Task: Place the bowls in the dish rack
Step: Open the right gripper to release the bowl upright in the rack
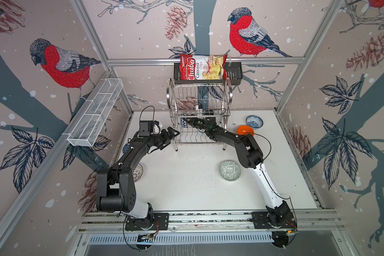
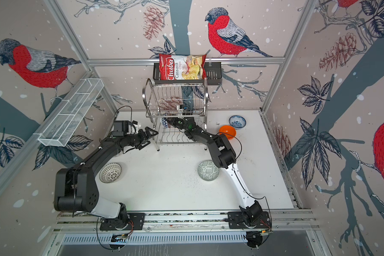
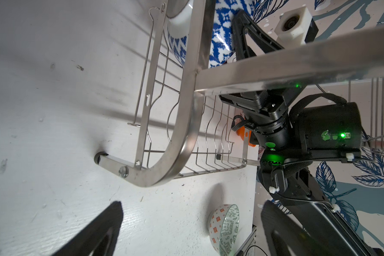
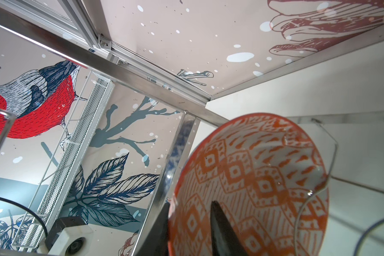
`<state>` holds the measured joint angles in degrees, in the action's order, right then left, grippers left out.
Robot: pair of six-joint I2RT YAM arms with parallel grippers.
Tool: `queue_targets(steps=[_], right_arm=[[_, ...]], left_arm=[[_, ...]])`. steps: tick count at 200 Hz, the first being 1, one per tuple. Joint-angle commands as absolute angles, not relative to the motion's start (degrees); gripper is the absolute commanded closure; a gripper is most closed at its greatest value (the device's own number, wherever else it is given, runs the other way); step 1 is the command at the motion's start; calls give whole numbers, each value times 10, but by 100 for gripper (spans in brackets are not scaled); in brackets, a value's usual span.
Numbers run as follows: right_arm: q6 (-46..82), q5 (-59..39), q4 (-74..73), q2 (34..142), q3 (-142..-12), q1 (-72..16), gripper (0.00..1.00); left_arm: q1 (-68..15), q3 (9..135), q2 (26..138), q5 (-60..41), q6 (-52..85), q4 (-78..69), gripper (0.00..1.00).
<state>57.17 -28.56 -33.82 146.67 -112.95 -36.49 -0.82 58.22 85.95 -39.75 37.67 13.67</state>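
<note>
One blue-and-white bowl (image 1: 182,122) on edge in the dish rack (image 1: 220,114)

Straddling that bowl's wall with the right gripper (image 1: 187,121): one finger (image 4: 220,223) inside, against an orange-and-white lattice lining, its mate outside the rim. Cannot tell whether pinching the wall or merely standing around it. Reaching in under the upper tier, from the rack's right side. Bowl upright on its rim among the lower tier's wires, at the left end.

Spread wide and holding nothing at the left gripper (image 1: 170,137), hovering just beside the rack's left end, above the white table (image 1: 186,195).

Elsewhere on the table: grey-green patterned bowl (image 1: 230,170) near the right arm (image 1: 242,144), mouth up, orange squares on its outside; plain orange bowl (image 1: 245,130) just right of the rack, partly behind that arm; white-and-blue floral bowl (image 1: 254,122) just beyond it; white bowl with black dots (image 2: 110,172) beside the left arm (image 1: 131,155).

Higher up: black basket (image 1: 233,76) on the rear wall, above the rack, with a Chuba cassava chips bag (image 1: 202,67); long white mesh basket (image 1: 98,110) along the left wall.
</note>
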Motion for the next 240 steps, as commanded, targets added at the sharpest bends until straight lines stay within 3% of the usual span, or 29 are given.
queue_targets(steps=[1,240], right_arm=[[582,-274,-341,1460,-1129,-366,69],[638,-244,-373,1450,-1104,-363,65]], left_arm=[[-7,581,855,-395,379,127,2],[-3,575,829,-389,372,138,2]])
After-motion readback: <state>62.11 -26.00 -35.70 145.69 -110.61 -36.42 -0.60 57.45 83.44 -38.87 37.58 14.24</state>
